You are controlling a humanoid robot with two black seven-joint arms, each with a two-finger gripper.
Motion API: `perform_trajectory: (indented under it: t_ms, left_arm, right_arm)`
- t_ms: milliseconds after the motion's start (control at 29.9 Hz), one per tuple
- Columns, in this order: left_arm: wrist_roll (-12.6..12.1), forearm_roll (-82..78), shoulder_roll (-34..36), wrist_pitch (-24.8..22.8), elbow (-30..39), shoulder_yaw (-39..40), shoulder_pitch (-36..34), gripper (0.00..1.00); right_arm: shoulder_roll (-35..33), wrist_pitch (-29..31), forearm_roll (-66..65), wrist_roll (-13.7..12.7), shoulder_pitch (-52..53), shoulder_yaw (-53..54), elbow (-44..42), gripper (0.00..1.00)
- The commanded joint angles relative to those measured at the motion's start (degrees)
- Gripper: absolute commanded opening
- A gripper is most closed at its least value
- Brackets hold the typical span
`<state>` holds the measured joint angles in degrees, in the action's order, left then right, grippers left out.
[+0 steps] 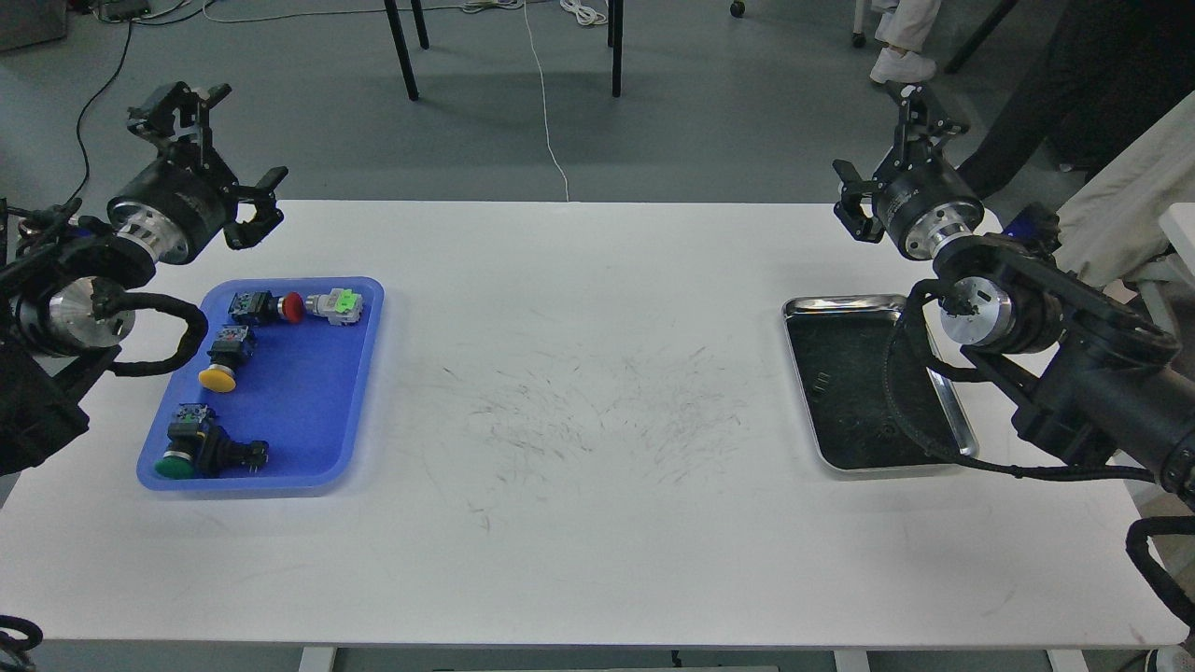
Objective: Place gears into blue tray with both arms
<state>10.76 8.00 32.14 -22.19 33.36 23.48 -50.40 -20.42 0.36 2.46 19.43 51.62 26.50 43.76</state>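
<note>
**Gears faint in the steel tray, both arms raised**

Though they are too small and dark to count, a few tiny specks that may be the gears (822,378) lie on the black floor of the steel tray (962,439), at the table's right side; their teeth cannot be made out. That tray is rectangular, with a shiny, mirror-like raised rim and rounded corners. Far across the table, at the left, sits the blue tray (359,373), smooth glossy plastic with a low rim and rounded corners. It holds four push-button switches (229,350) with red, green, yellow and dark green caps. The white table (597,541) is matte, with grey scuff marks in its middle. The left gripper (201,140) hangs above the table's far left edge, fingers spread and empty. The right gripper (896,154) hovers beyond the steel tray, holding nothing; its fingers are parted.
</note>
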Motion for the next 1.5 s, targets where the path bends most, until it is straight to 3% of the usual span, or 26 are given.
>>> perform_trajectory:
  t_ms: [0,67,100,201,435,669,802,970,1103,1170,1304,1471]
  left_arm:
    - [-8.4,0.4,0.4,-5.5,-2.2,2.1,-0.2,0.99]
    - [-12.9,0.4,0.0,-5.8,-5.5,5.5,-0.6,0.99]
    - [-14.0,0.3,-0.3,-5.8,-6.5,5.9,-0.6,0.99]
    - [-13.8,0.3,-0.3,-5.8,-7.3,5.9,-0.6,0.97]
    - [-10.8,-0.4,-1.4,-5.8,-8.7,5.7,-0.9,0.99]
    - [-2.0,-3.3,-3.2,-0.6,-11.3,2.8,-1.2,0.99]
    - [-0.7,-3.7,-4.3,1.0,-11.2,2.4,-1.8,0.99]
    - [-1.4,-4.6,-5.0,4.9,-12.4,2.1,-2.2,0.99]
    - [-0.9,-3.9,-4.3,2.7,-11.8,2.7,-2.7,0.99]
    - [0.5,-3.7,-4.3,0.0,-12.6,2.5,-2.8,0.99]
    - [4.1,-4.4,-4.5,-0.1,-13.7,2.0,-2.6,0.99]
    - [7.9,-4.8,-4.5,2.3,-14.6,1.7,-2.1,0.99]
  right_arm:
    - [-0.1,0.0,0.0,-0.1,0.0,-0.2,0.0,0.99]
    - [-0.1,0.0,0.0,0.0,0.0,-0.3,0.0,0.99]
    - [-0.1,0.0,0.0,0.0,0.0,-0.3,0.0,0.99]
    - [-0.1,0.0,0.0,-0.1,0.1,-0.4,0.0,0.99]
    - [-0.2,0.0,0.0,-0.1,0.0,-0.7,0.1,0.99]
    - [-0.2,0.0,-0.1,-0.1,0.0,-0.7,0.1,0.99]
    - [-0.2,0.1,-0.1,-0.1,0.0,-0.7,0.1,0.99]
    - [-0.2,0.1,-0.1,-0.1,0.0,-0.7,0.1,0.99]
    - [-0.2,0.1,-0.1,-0.1,0.0,-0.8,0.1,0.99]
    - [-0.2,0.1,-0.2,0.0,-0.1,-0.9,0.1,0.99]
    - [-0.2,0.1,-0.2,0.0,-0.2,-0.9,0.1,0.99]
    - [-0.1,0.1,-0.3,0.0,-0.8,-0.9,0.1,0.99]
